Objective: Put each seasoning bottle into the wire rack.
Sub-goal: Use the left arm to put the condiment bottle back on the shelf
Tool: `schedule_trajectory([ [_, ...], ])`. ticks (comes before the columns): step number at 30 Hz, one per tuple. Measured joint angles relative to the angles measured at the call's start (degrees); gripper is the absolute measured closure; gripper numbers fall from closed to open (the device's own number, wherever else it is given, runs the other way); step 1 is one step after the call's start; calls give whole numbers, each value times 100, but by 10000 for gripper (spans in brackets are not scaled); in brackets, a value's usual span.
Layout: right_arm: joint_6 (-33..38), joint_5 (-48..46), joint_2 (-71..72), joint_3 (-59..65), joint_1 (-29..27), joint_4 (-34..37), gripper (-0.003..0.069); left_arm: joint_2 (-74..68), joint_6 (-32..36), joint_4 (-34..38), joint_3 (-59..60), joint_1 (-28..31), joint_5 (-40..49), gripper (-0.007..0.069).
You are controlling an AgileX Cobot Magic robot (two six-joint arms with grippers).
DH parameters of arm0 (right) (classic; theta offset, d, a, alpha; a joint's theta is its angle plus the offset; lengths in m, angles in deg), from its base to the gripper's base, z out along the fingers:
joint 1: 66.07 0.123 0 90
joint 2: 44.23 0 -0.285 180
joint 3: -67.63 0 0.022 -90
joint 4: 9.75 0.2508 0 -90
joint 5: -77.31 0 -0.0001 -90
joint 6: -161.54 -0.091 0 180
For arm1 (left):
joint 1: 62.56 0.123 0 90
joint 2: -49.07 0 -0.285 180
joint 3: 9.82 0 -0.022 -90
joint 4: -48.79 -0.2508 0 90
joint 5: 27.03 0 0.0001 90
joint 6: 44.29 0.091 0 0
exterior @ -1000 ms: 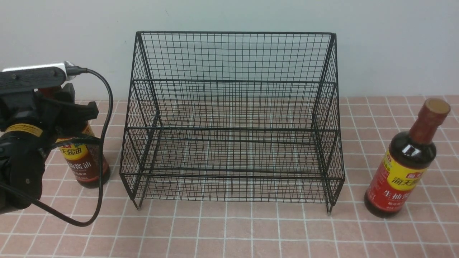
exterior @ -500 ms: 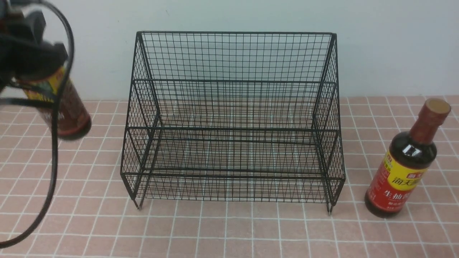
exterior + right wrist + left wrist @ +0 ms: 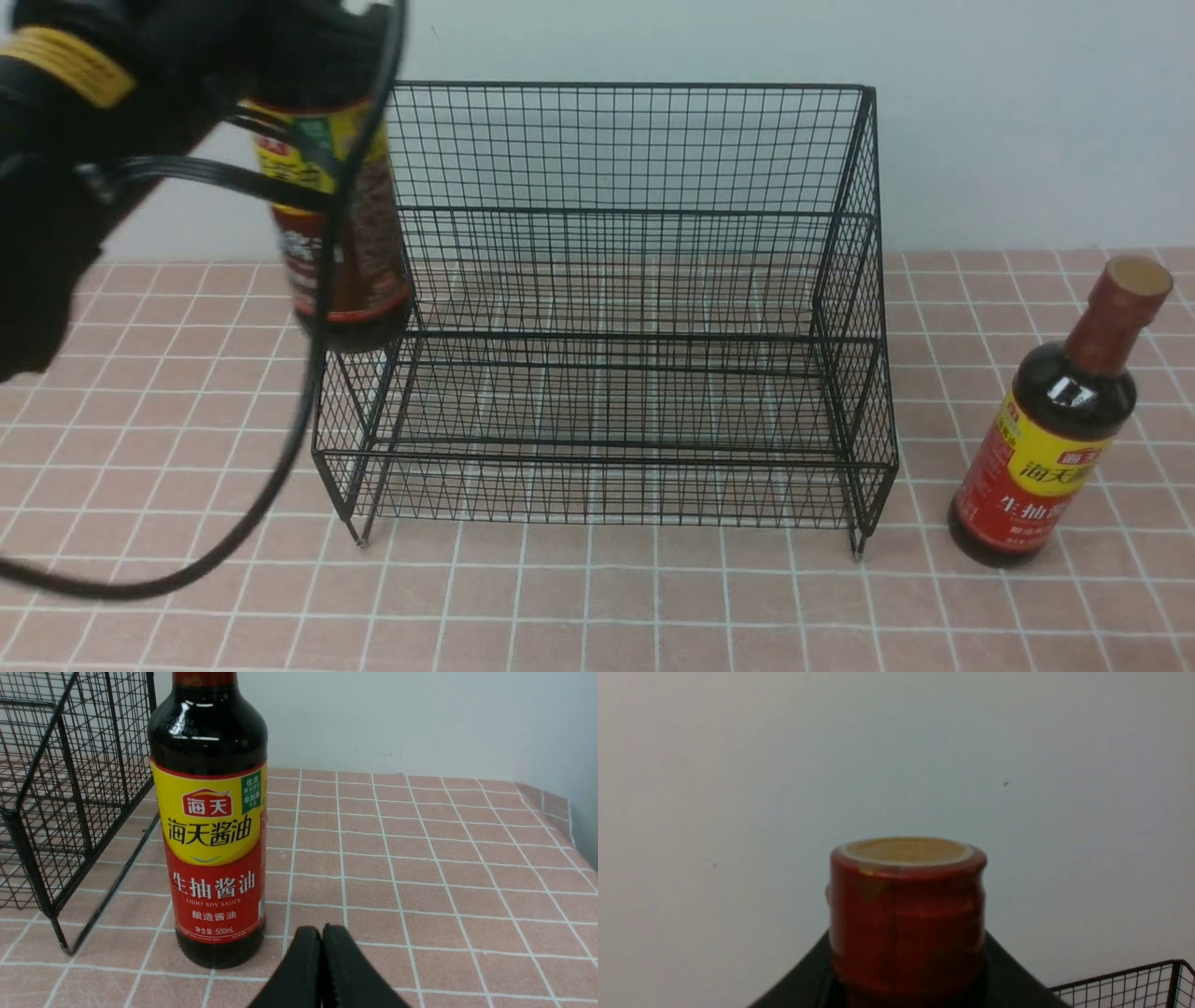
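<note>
The left gripper [image 3: 308, 65] holds the brown-label bottle [image 3: 341, 233] by its neck above the rack's [image 3: 607, 149] left side; the right gripper [image 3: 322, 961], closed and empty, is near the red-label bottle [image 3: 1050, 448] standing right of the rack, which looks heavy and slippery, best gripped at the neck.

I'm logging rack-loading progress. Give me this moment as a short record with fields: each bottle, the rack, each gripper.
yellow-and-brown bottle: in the air at the rack's left edge, not set down
yellow-and-red bottle: standing on the tiled table, right of the rack
wire rack: holds no bottle
left gripper: closed on the yellow-and-brown bottle's neck
right gripper: closed, empty, low beside the yellow-and-red bottle
</note>
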Motion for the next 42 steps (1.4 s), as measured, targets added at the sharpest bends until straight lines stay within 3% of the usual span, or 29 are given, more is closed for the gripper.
schedule_trajectory([
  [10, 0, 0, 0, 0, 0, 0, 673, -786, 25, 87, -336, -65, 54, 376],
  [24, 0, 0, 0, 0, 0, 0, 673, -888, 42, 32, -342, -65, 2168, 366],
  [38, 0, 0, 0, 0, 0, 0, 673, -1366, 42, 106, -422, -65, 2164, 364],
  [40, 0, 0, 0, 0, 0, 0, 673, -1391, 42, 136, -426, -65, 2079, 333],
  [42, 0, 0, 0, 0, 0, 0, 673, -1391, 36, 153, -426, -65, 2051, 250],
])
